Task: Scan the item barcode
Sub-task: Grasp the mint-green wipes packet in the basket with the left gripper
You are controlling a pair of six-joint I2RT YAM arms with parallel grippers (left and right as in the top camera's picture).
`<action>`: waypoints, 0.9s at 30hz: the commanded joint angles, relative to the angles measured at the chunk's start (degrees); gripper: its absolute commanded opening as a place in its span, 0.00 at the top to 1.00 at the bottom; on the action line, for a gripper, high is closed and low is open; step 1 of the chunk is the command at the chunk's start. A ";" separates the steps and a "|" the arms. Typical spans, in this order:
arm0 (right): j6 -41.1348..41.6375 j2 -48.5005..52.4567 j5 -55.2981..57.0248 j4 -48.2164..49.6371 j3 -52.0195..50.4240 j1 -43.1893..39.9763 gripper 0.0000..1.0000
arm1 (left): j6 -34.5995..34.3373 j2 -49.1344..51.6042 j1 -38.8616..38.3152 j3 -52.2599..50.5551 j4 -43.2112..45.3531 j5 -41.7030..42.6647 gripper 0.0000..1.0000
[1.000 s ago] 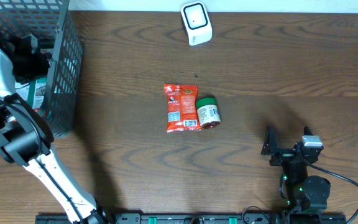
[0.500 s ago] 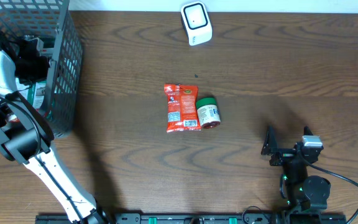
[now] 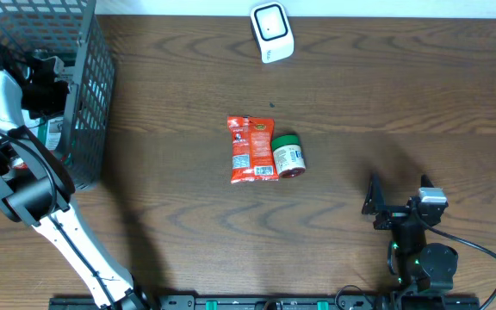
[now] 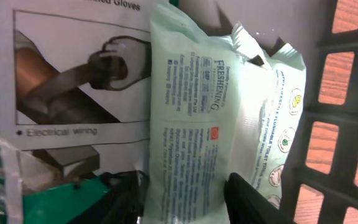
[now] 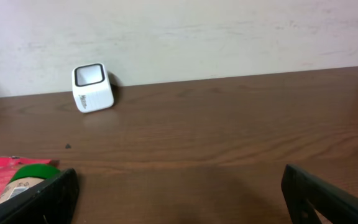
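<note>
Pickup looks like the step in hand: inside the basket (image 3: pixel 93 86) the left gripper (image 4: pixel 185 199) straddles the wipes packet (image 4: pixel 191 112), gripped or not I cannot tell, the right gripper (image 5: pixel 179 193) idles splayed, and next comes lifting it to the scanner (image 3: pixel 271 31).

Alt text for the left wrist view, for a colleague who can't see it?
A pale green wipes packet sits between the left gripper's dark fingers, inside the mesh basket. Beside it lies a glove box with a printed hand; whether the fingers grip the packet is unclear.
</note>
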 commanded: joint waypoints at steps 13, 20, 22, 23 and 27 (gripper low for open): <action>-0.33 -0.09 0.11 -0.22 -0.04 0.22 0.01 | -0.31 1.66 -0.04 -1.57 -0.04 2.75 0.90; -0.33 -0.09 0.11 -0.22 -0.04 0.22 0.01 | -4.83 -2.62 0.63 0.79 0.11 4.33 0.93; -0.33 -0.09 0.11 -0.22 -0.04 0.22 0.01 | -4.83 -4.81 0.70 0.79 0.11 4.33 0.93; -0.33 -0.09 0.11 -0.22 -0.04 0.22 0.01 | -4.81 -5.55 0.70 0.79 0.15 4.31 0.93; -0.33 -0.09 0.11 -0.22 -0.04 0.22 0.01 | -4.85 -10.12 0.85 0.76 1.68 4.31 0.93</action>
